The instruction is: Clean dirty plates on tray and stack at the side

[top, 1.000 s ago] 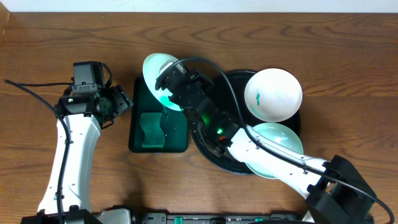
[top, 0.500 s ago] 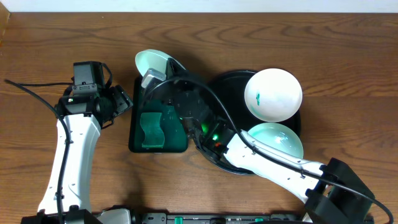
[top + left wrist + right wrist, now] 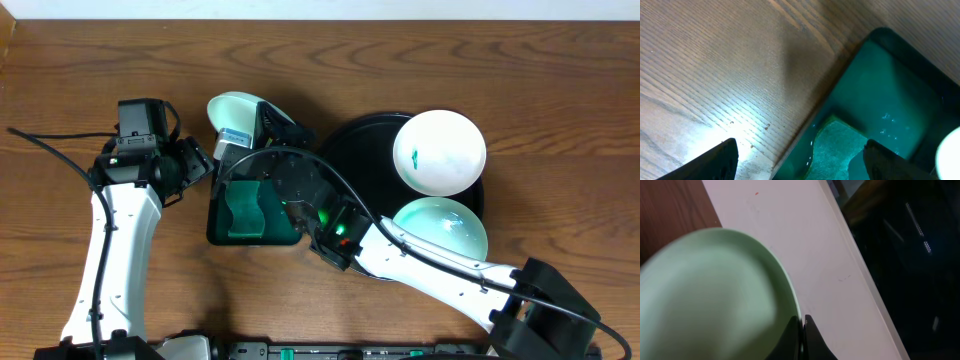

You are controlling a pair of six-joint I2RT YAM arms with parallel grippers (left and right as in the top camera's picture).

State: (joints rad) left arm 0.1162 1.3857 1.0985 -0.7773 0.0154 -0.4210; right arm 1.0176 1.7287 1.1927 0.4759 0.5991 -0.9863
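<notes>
- The work surface is a wooden table (image 3: pixel 400 60), brown with a clear grain, and a pale wall shows behind it in the right wrist view.
- By my judgement, you are at an early stage: no plate is stacked at the side, as far as the overhead view shows.
- Two plates lie on the black tray (image 3: pixel 372 150): a white plate (image 3: pixel 440 150) at the far side and a mint plate (image 3: pixel 445 225) at the near side, very close to each other.
- The white plate carries a small green smear (image 3: pixel 414 157), so it probably waits for cleaning. On the mint plate I cannot make out any smear.
- The held plate (image 3: pixel 230 107) is off the black tray, tilted, over the far end of the green tray (image 3: pixel 270 228), where a sponge (image 3: pixel 240 212) lies.
- Your right gripper (image 3: pixel 801 329) is clamped on the rim of this plate, one finger on each face.
- Its visible face looks smooth and pale mint, without marks, but the view is blurred, so I cannot say that it is clean.
- Your left gripper (image 3: pixel 800 150) has its fingers wide apart and holds nothing; it hangs beside the left edge of the green tray.
- What is left, as I judge: wipe this plate, put it aside, then do the same with the other two.
</notes>
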